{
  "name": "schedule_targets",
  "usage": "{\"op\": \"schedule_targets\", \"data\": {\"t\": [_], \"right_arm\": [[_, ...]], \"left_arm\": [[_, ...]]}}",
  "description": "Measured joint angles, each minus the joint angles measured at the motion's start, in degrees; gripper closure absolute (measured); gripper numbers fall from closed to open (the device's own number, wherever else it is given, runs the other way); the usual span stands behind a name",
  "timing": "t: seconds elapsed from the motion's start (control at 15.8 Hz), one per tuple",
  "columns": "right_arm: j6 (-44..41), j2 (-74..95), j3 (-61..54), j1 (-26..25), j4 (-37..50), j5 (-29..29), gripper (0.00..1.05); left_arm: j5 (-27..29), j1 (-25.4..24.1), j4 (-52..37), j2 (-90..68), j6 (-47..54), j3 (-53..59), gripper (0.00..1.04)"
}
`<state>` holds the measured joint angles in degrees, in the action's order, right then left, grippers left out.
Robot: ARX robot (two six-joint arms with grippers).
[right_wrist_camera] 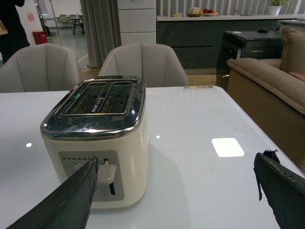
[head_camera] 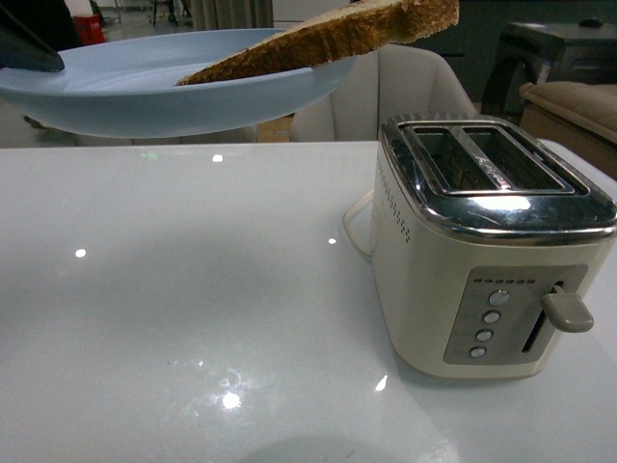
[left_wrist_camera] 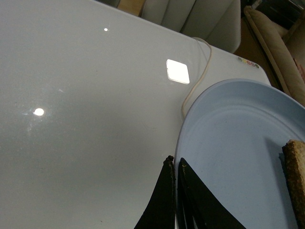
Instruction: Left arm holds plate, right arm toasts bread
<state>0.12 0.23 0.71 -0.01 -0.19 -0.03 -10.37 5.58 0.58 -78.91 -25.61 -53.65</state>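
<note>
The pale blue plate [head_camera: 164,92] hangs in the air above the table's far left, with the bread [head_camera: 337,34] lying on it and jutting past its right rim. My left gripper [left_wrist_camera: 175,164] is shut on the plate [left_wrist_camera: 238,152] at its rim; the bread [left_wrist_camera: 296,176] shows at the far side of the plate. In the front view only a dark tip of the left gripper [head_camera: 29,48] shows. My right gripper [right_wrist_camera: 178,162] is open and empty, low over the table beside the cream toaster [right_wrist_camera: 100,138]. Both toaster slots [head_camera: 482,154] are empty and its lever [head_camera: 567,311] is up.
The toaster's white cord [left_wrist_camera: 198,76] runs across the glossy white table [head_camera: 193,309]. Pale chairs [right_wrist_camera: 143,64] stand behind the table. A brown sofa [right_wrist_camera: 267,81] sits off the table's right edge.
</note>
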Motion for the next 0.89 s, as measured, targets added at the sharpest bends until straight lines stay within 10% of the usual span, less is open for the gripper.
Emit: {"op": "schedule_targets", "data": {"t": [0.89], "right_arm": [[0.0, 0.0, 0.0, 0.0, 0.0, 0.02, 0.06]], "left_arm": [[-2.29, -0.17, -0.57, -0.37, -1.07, -0.35, 1.03]]}}
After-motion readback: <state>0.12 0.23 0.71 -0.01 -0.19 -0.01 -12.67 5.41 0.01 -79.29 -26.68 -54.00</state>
